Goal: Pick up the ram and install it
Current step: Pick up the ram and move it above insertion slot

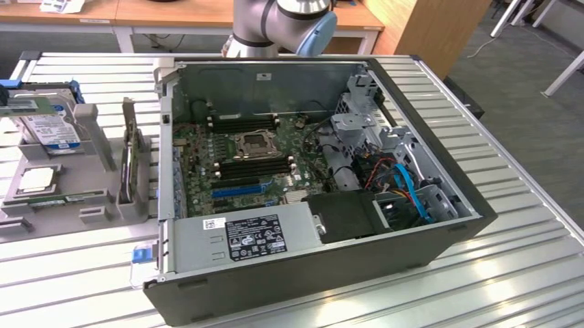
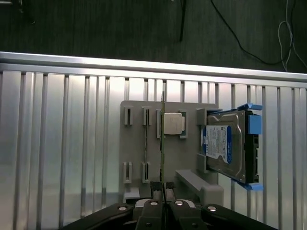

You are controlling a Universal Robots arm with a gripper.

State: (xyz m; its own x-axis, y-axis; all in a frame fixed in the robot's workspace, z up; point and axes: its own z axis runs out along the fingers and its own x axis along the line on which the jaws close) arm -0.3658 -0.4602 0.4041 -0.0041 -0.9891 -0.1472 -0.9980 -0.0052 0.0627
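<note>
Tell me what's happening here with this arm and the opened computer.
A robot arm is partway through fitting memory into the open computer case. Its gripper is shut on a thin stick seen edge-on, apparently the ram. It hangs above the grey parts holder, where a hard drive and a processor chip sit. The ram is not yet in the motherboard.

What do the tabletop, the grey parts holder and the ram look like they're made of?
Tabletop: looks like bare aluminium, going by the ribbed slats with a bright, brushed sheen.
Parts holder: probably plastic, an even matte grey with moulded slots; possibly printed.
Ram: a thin greenish edge held in the gripper, which suggests circuit-board laminate; its finish is hard to judge.
</note>
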